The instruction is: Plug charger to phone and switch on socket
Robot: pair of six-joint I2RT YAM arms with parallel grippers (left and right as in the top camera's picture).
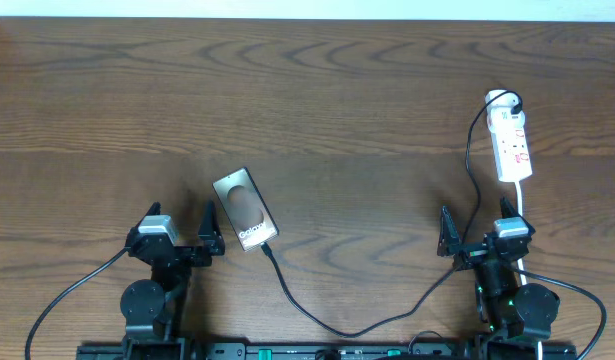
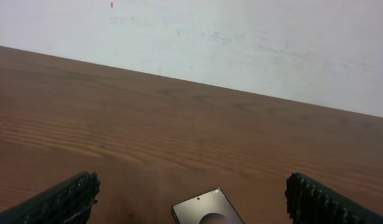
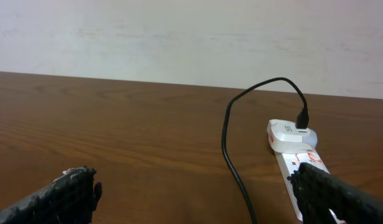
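The phone [image 1: 245,208] lies flat on the wooden table, left of centre, with its "Galaxy" lettering toward the front; its top edge shows in the left wrist view [image 2: 207,208]. The black charger cable [image 1: 317,318] runs from the phone's near end along the front and up to a white adapter on the socket strip [image 1: 512,140] at the right; it also shows in the right wrist view [image 3: 231,155] beside the strip [image 3: 294,149]. My left gripper [image 1: 182,232] is open just left of the phone. My right gripper [image 1: 477,237] is open, in front of the strip.
The strip's white cord [image 1: 521,205] runs toward the right arm base. A pale wall stands beyond the table's far edge [image 2: 197,84].
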